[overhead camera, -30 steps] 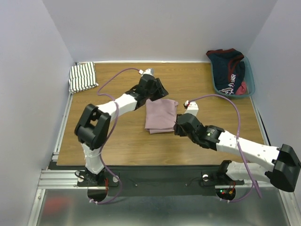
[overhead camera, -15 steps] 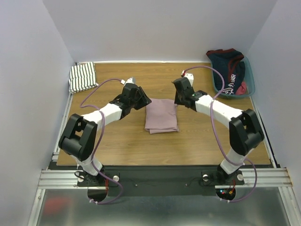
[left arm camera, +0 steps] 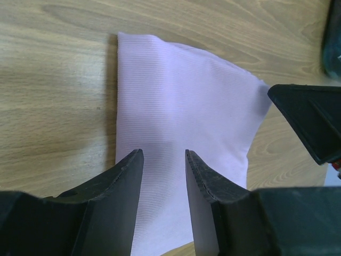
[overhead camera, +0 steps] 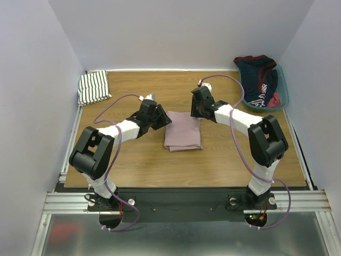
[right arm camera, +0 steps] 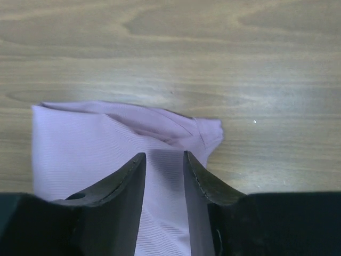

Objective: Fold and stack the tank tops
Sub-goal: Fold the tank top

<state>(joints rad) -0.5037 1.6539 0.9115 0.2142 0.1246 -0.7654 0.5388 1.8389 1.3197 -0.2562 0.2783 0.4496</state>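
Observation:
The pink-mauve tank top (overhead camera: pixel 182 132) lies folded in a rectangle at mid-table. The striped tank top (overhead camera: pixel 93 87) lies folded at the far left corner. My left gripper (overhead camera: pixel 163 118) is at the pink top's far left corner, open, with its jaws just over the cloth (left arm camera: pixel 181 96) and nothing between them (left arm camera: pixel 162 156). My right gripper (overhead camera: pixel 197 110) is at the far right corner, open, with its jaws (right arm camera: pixel 164 156) over the rumpled corner of the pink cloth (right arm camera: pixel 101 138). The right gripper's finger also shows in the left wrist view (left arm camera: pixel 311 120).
A teal basket (overhead camera: pixel 284 96) with dark navy-and-red clothing (overhead camera: pixel 259 74) stands at the far right. The wooden table (overhead camera: pixel 138 160) ends at a metal rail on the left and a dark front edge by the arm bases.
My right arm has swung from the pink top's near right side to its far right corner. My left gripper has slid from the top's far edge to its far left corner.

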